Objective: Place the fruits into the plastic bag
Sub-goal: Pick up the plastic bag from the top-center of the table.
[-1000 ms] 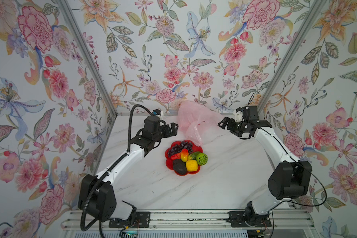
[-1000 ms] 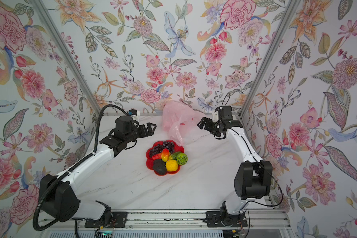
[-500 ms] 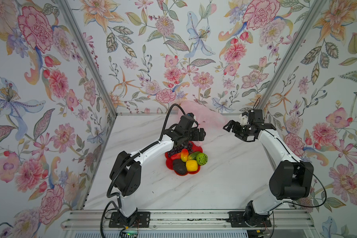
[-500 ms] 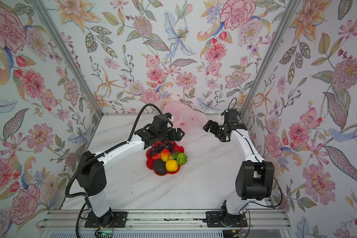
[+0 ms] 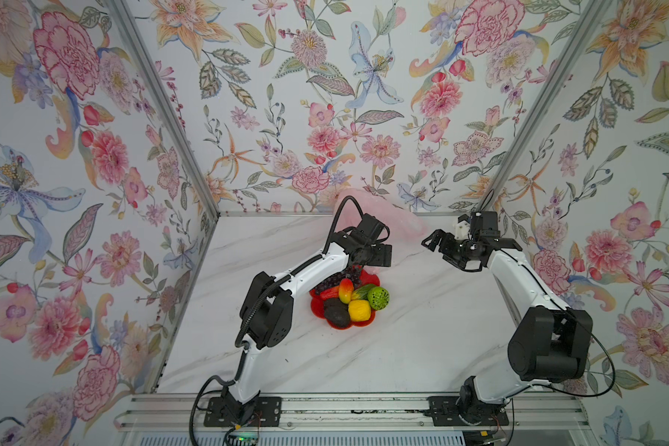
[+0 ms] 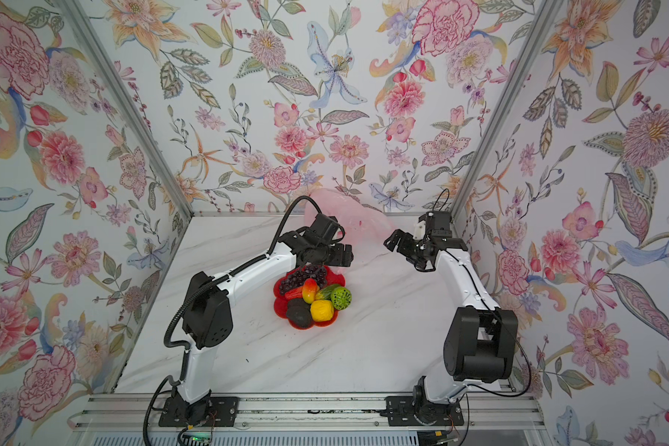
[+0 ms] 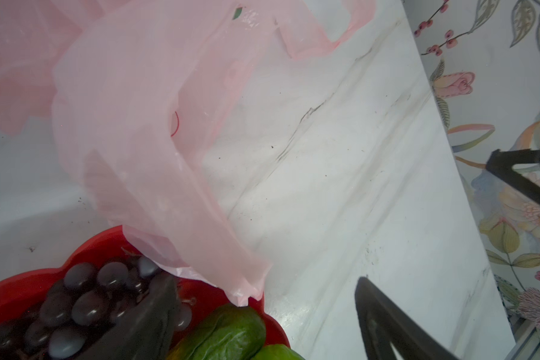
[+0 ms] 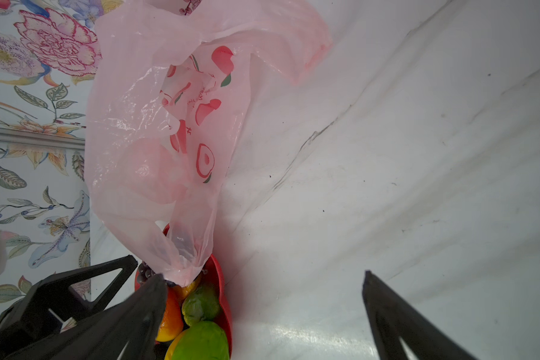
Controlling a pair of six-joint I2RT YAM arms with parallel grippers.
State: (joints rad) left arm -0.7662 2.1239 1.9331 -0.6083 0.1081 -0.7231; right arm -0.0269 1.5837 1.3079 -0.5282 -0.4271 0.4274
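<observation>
Crinkly pale pink plastic bag [image 7: 122, 109] runs far-to-near, loop end onto red flower-shaped plate [image 7: 19, 286]; left hand [image 7: 264, 280] and right hand [image 8: 262, 276] gape.

You have one red plate [image 5: 364, 323] and one pink plastic bag [image 5: 402, 226] on one table [image 5: 402, 347]. On the plate you can count eight fruits: one purple grape bunch [image 5: 340, 277], one red-and-yellow mango [image 5: 345, 289], one yellow lemon [image 5: 359, 311], one green netted ball [image 5: 378, 297], one long green piece [image 5: 362, 290], one long red piece [image 5: 327, 294] and two dark avocados [image 5: 337, 316]. The avocados are pressed so close together that the split between them is hard to make out. You have two arms in view: one left arm [image 5: 309, 270] and one right arm [image 5: 518, 278].
</observation>
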